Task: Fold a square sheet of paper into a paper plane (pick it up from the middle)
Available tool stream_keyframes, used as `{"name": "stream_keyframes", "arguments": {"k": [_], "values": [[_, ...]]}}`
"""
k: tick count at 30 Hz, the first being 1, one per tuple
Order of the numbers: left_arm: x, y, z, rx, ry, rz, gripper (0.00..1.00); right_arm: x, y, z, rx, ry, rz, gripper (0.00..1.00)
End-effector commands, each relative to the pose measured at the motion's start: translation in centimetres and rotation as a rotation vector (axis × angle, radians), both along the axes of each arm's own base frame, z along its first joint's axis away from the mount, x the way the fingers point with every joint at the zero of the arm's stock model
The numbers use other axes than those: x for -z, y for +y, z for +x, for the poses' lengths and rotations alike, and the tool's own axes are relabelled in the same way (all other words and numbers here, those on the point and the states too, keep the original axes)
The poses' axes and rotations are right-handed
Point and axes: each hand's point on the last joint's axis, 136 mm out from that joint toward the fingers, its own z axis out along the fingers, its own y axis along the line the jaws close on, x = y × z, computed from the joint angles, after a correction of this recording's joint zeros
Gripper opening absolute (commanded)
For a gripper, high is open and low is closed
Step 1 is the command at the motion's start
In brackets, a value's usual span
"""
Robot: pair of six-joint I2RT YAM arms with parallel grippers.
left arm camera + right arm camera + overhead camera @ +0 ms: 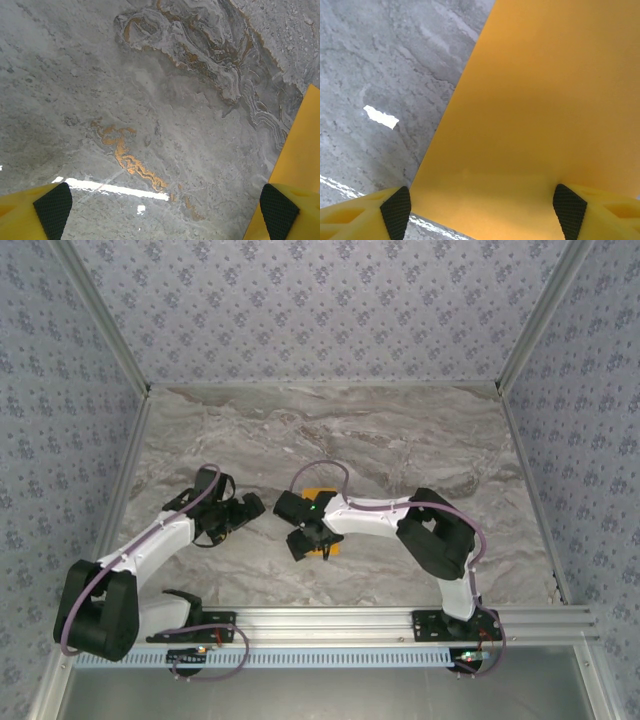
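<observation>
Barely started imo. Orange sheet [535,100] lying flat around middle of table [125,75], no crease visible, nothing folded yet. Right gripper [482,215] spread wide right over it, pinching nothing. Left gripper [165,210] wide open over bare tabletop, just beside sheet edge. Every fold left to do.

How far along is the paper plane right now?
Done: nothing folded yet; the orange paper lies flat on the table, no crease showing. In hand: the right gripper hangs open over it, the left gripper open beside its edge. Left: picking it up from the middle and every fold.
</observation>
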Motion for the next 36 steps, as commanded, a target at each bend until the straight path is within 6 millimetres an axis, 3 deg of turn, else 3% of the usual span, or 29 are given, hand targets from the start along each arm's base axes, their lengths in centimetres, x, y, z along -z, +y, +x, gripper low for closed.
{"name": "stream_keyframes", "arguments": {"k": [1,7,13,18,24,30,36], "values": [[0.5,-0.2,-0.6,0.001,0.036,-0.020,0.99,3.2,-2.8,-1.6,0.048,0.101,-0.085,0.77],[0.3,-1.4,-0.4,0.038,0.033,-0.079,0.99,3.1,-3.5,-1.5,0.082,0.143,0.009,0.64],[-0.1,-3.2,0.0,0.090,0.013,-0.155,0.99,3.2,-4.4,-1.1,0.095,0.138,-0.003,0.60],[0.2,-3.3,0.1,0.093,0.025,-0.150,0.99,3.1,-3.5,-1.3,0.036,0.108,-0.022,0.81],[0.5,-3.4,0.1,0.101,0.037,-0.146,0.99,4.1,-3.5,-1.7,0.005,0.100,-0.145,0.86],[0.6,-3.4,0.1,0.106,0.039,-0.142,0.99,5.2,-4.3,-2.1,0.024,0.121,-0.188,0.81],[0.8,-3.6,0.0,0.111,0.045,-0.142,0.99,5.8,-5.4,-2.3,0.060,0.156,-0.162,0.66]]}}
